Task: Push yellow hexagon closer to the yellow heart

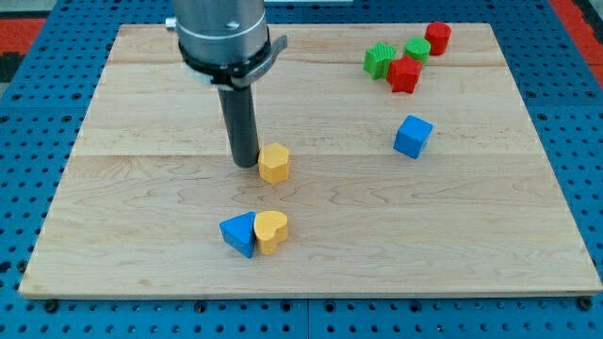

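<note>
The yellow hexagon (274,164) sits near the middle of the wooden board (141,235). The yellow heart (271,231) lies below it, toward the view's bottom, touching a blue triangle block (239,234) on its left. My tip (246,164) stands just left of the yellow hexagon, touching or nearly touching its left side. The hexagon and heart are apart by about one block's width.
A blue cube (413,137) sits at the right of centre. At the top right are a green star-like block (380,61), a red block (404,74), a green block (417,48) and a red block (437,37), close together.
</note>
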`<state>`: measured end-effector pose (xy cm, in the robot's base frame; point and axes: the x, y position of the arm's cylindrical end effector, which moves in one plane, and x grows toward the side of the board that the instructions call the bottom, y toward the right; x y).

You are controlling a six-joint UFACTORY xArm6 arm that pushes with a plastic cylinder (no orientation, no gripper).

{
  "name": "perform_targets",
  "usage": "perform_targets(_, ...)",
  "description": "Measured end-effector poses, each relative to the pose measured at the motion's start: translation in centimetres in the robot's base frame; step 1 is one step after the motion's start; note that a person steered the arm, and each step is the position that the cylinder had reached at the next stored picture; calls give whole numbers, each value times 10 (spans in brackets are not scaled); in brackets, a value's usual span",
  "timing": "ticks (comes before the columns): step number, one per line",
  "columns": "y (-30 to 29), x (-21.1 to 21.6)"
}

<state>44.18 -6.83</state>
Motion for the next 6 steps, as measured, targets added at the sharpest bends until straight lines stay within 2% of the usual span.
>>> perform_targets(1, 13, -12)
perform_targets(2, 48, 29)
perform_targets(3, 48, 55)
perform_targets(4, 76, 51)
perform_targets(6, 94, 80)
